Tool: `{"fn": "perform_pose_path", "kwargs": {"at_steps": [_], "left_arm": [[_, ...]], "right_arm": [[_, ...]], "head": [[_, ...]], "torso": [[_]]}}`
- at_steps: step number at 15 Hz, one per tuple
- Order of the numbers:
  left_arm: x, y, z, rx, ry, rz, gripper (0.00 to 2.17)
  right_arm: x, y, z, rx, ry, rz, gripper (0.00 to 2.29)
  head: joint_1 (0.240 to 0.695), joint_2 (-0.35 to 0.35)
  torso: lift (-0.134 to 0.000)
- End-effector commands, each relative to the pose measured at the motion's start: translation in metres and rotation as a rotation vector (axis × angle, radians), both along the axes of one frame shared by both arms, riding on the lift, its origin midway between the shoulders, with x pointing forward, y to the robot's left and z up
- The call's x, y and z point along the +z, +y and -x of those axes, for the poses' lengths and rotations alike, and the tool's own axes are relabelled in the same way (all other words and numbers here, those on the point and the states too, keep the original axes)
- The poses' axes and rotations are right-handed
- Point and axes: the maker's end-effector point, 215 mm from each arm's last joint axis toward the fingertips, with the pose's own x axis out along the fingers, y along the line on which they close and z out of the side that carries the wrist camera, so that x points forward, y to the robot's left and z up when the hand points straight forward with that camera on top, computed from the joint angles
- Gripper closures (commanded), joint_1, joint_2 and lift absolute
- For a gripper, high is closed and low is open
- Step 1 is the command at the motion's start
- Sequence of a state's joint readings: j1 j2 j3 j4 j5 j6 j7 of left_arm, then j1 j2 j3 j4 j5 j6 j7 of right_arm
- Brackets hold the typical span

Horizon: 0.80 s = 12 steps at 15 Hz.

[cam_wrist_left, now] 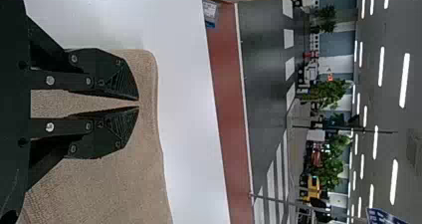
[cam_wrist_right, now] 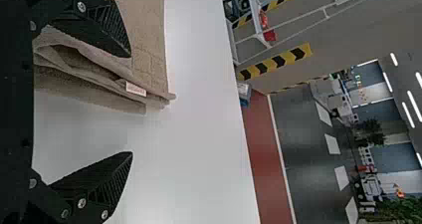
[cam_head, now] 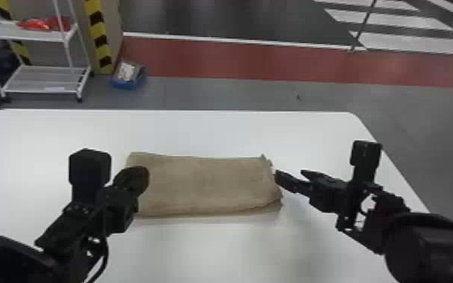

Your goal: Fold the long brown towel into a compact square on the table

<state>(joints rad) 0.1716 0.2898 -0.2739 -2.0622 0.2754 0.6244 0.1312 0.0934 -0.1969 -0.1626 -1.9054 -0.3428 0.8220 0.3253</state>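
Towel: brown, soft-looking cloth rectangle (cam_head: 207, 184), layered flat mid-way across the smooth white counter (cam_head: 199, 128), running 9 to 3 o'clock
Left claw: black, flat-fingered (cam_wrist_left: 138, 103), tips basically together over the 9 o'clock end, no pinched cloth visible
Right claw: black, flat-fingered (cam_wrist_right: 132, 104), wide open at 3 o'clock, empty
Handling: light, floppy, probably not slippery; I'd pinch every layer at 3 o'clock

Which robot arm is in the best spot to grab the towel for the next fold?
Probably the right one. The right gripper has its jaws spread at the towel's layered right end, while the left gripper has its jaws closed over the left end.
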Motion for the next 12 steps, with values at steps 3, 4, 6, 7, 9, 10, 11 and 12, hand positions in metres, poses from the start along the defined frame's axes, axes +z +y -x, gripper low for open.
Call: {"fn": "perform_pose_path", "kwargs": {"at_steps": [3,4,6,7,9,10,11,12], "left_arm": [[-0.016,0.004,0.004,-0.018,0.043,-0.021,1.45],[-0.022,0.003,0.003,-0.017,0.052,-0.022,1.45],[-0.032,0.000,0.001,-0.018,0.058,-0.060,1.45],[-0.038,0.000,0.000,-0.018,0.063,-0.075,1.45],[-0.051,0.000,0.002,-0.020,0.083,-0.092,1.45],[-0.054,0.001,0.002,-0.017,0.088,-0.095,1.45],[-0.056,0.002,0.003,-0.016,0.092,-0.098,1.45],[-0.058,0.002,0.004,-0.016,0.096,-0.099,1.45]], "right_arm": [[-0.005,0.008,0.002,0.013,0.022,0.012,0.21],[-0.008,0.005,0.003,0.005,0.034,0.015,0.21],[-0.007,0.000,0.002,0.001,0.040,0.023,0.21],[-0.006,0.004,0.001,0.007,0.047,0.021,0.22],[-0.004,0.011,-0.003,0.020,0.045,0.021,0.28],[-0.003,0.014,-0.005,0.026,0.050,0.030,0.28],[-0.007,0.017,-0.006,0.033,0.061,0.034,0.28],[-0.012,0.017,-0.007,0.035,0.083,0.042,0.28]], "head": [[0.695,-0.125],[0.695,-0.122],[0.695,-0.121],[0.695,-0.123],[0.695,-0.126],[0.695,-0.126],[0.695,-0.122],[0.695,-0.118]], "torso": [[-0.128],[-0.128],[-0.128],[-0.128],[-0.128],[-0.128],[-0.128],[-0.128]]}}
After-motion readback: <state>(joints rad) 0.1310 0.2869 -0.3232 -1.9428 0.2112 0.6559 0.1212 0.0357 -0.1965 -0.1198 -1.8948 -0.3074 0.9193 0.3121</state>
